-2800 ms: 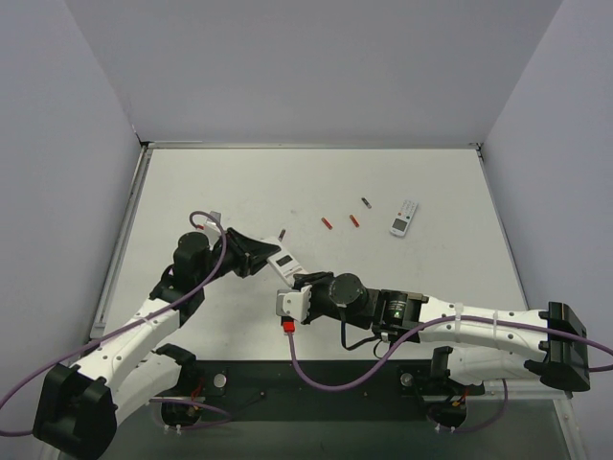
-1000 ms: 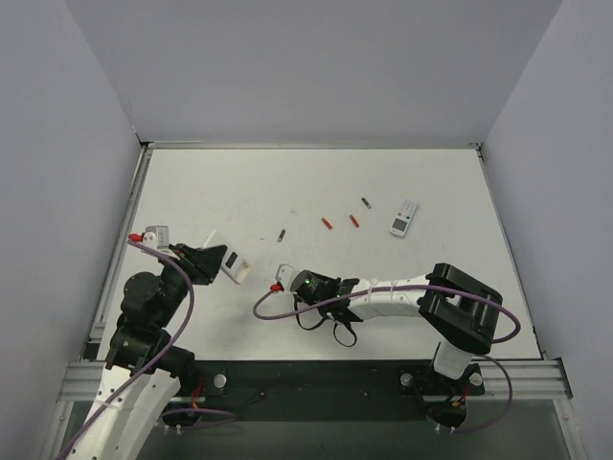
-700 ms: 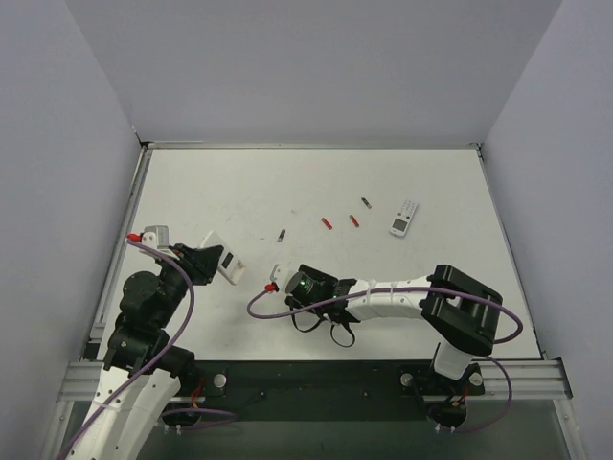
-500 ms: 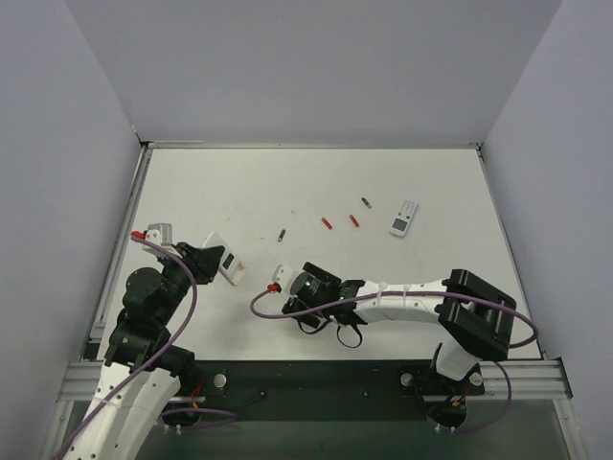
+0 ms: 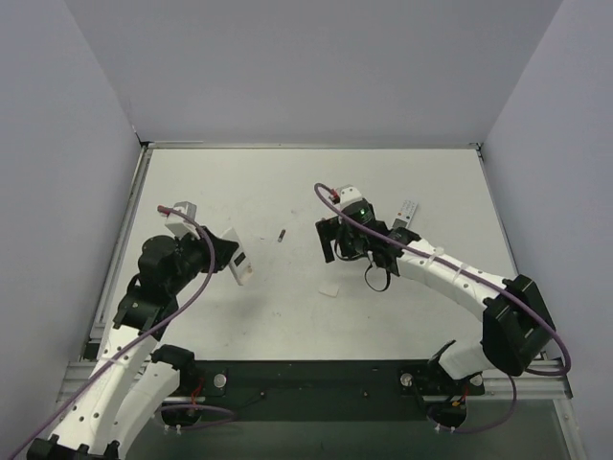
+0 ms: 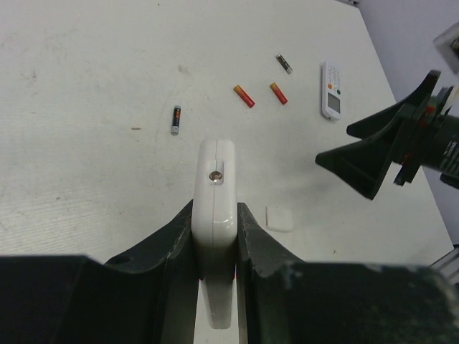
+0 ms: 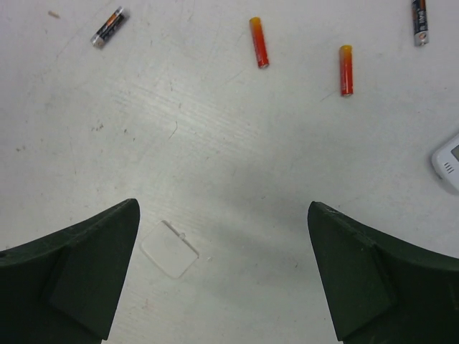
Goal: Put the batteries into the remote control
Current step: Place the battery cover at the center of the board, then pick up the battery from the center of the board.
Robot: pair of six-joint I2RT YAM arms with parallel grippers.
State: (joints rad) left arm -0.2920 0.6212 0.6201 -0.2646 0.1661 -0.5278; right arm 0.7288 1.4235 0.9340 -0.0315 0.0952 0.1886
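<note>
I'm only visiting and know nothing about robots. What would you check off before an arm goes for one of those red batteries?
1. Remote control clamped in the left tool: ok.
2. Right tool open and empty: ok.
3. Red batteries lying free on the table, apart from each other: ok.
4. Right tool lined up over a red battery: not ok, both lie beyond its fingertips.
5. Small white cover clear of the red batteries: ok.
6. Remote's battery slot open and facing up: cannot tell.
</note>
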